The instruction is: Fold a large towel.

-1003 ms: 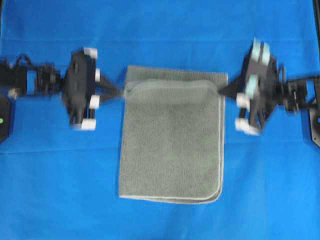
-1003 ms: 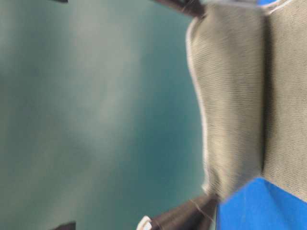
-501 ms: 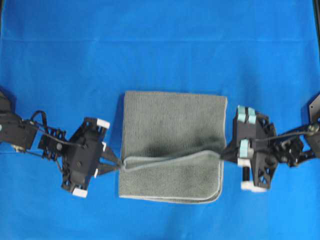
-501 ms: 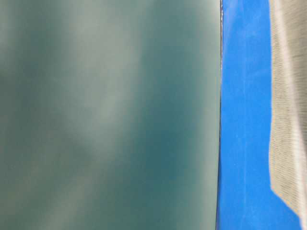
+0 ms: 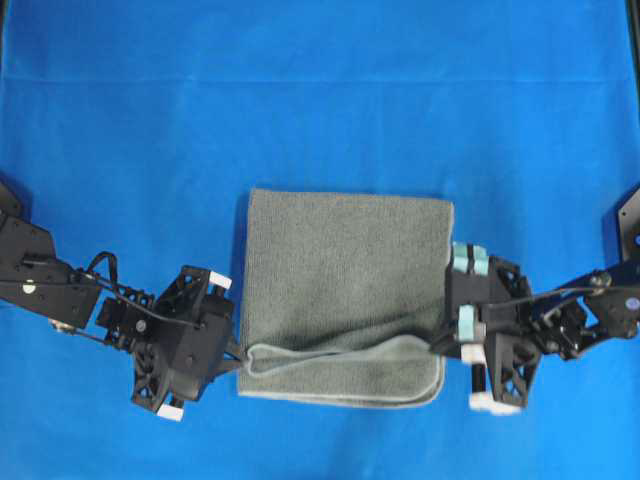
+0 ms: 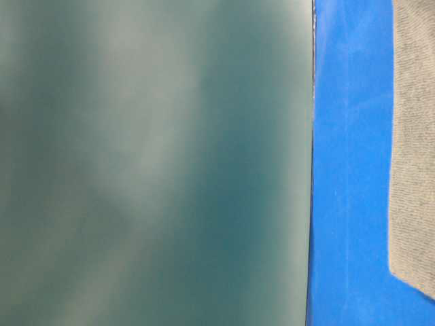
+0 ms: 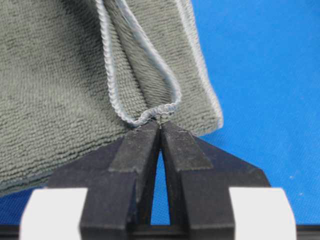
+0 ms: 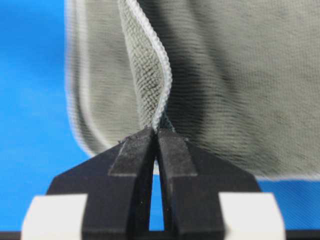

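Note:
The grey-green towel (image 5: 345, 270) lies folded in the middle of the blue sheet, its pale hem edge stretched across near the front. My left gripper (image 5: 243, 352) is shut on the towel's hemmed corner at the lower left; in the left wrist view the looped hem (image 7: 150, 112) sits pinched at the fingertips (image 7: 145, 137) of this gripper (image 7: 160, 125). My right gripper (image 5: 438, 343) is shut on the opposite corner at the lower right, where the hem (image 8: 161, 95) rises from the tips of that gripper (image 8: 156, 131). In the table-level view a strip of towel (image 6: 414, 149) shows at the right.
The blue sheet (image 5: 320, 90) covers the whole table. A blurred teal-grey surface (image 6: 149, 163) fills most of the table-level view. Both arms' black bodies (image 5: 60, 290) (image 5: 590, 320) reach in from the left and right sides.
Both grippers have carried the towel's held edge from the far side toward the front, laying the upper layer over the lower one. Both grips stayed shut.

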{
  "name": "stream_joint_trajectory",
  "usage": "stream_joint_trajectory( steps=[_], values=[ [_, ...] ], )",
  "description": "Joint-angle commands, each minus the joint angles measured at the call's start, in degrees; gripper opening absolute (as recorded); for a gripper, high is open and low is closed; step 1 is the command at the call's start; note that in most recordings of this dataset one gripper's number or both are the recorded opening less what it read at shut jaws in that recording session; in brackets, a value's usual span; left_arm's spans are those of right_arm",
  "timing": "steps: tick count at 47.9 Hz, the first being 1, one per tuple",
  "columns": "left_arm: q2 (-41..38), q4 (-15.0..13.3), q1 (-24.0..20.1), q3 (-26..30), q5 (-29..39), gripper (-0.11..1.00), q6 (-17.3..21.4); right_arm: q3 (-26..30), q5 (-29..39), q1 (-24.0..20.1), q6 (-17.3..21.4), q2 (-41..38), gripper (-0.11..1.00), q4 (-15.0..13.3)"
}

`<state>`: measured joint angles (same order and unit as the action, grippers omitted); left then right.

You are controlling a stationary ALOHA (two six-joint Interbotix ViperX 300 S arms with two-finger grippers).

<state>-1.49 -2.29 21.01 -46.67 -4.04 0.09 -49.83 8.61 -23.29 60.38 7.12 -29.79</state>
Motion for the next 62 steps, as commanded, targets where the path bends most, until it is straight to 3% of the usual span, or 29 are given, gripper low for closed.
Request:
stream_joint_trajectory(
  steps=[1, 6, 10, 14, 17, 21, 30, 43, 49, 56, 62],
  values=[
    [0.7, -0.1, 1.1, 1.4, -0.4, 0.02, -0.1, 1.5, -1.6, -1.6, 0.1, 0.3, 0.02, 0.1],
    [0.7, -0.1, 2.0, 2.0, -0.5, 0.10, -0.1, 2.1, -1.9, -2.7, 0.3, -0.3, 0.06, 0.3],
    [0.7, -0.1, 2.3, 2.3, -0.4, 0.26, -0.1, 2.7, -1.7, -2.8, 0.4, -0.7, 0.29, 0.4],
    [1.1, -0.1, 2.5, 2.2, -0.1, 0.51, 0.0, 2.9, -0.7, -2.9, 0.4, -0.7, 0.54, 0.4],
    [1.7, -0.1, 2.5, 2.3, 0.2, 0.63, 0.0, 3.1, 0.2, -3.0, 0.4, -0.3, 0.65, 0.3],
    [3.9, 0.1, 2.5, 2.5, 1.2, 0.71, 0.8, 3.7, 2.0, -3.1, 0.0, 1.5, 0.62, 0.1],
    [12.7, 0.5, 1.4, 2.3, 6.3, 0.68, 2.0, 6.2, 10.4, -3.6, -1.2, 9.6, 0.59, -2.1],
    [29.7, 0.5, -5.6, 0.2, 11.5, 0.67, 8.7, 8.7, 27.5, -3.6, -2.0, 22.1, 0.58, -13.5],
    [39.5, 0.5, -8.9, -2.5, 11.6, 0.67, 12.4, 7.7, 29.9, -3.6, -2.0, 29.3, 0.58, -16.8],
    [49.7, 0.5, -13.1, -5.8, 12.9, 0.67, 12.5, 5.4, 31.2, -3.6, -2.1, 39.2, 0.57, -20.0],
    [58.0, 0.6, -17.0, -9.5, 15.3, 0.67, 12.3, 1.8, 33.5, -3.6, -2.0, 47.5, 0.55, -24.7]
  ],
)
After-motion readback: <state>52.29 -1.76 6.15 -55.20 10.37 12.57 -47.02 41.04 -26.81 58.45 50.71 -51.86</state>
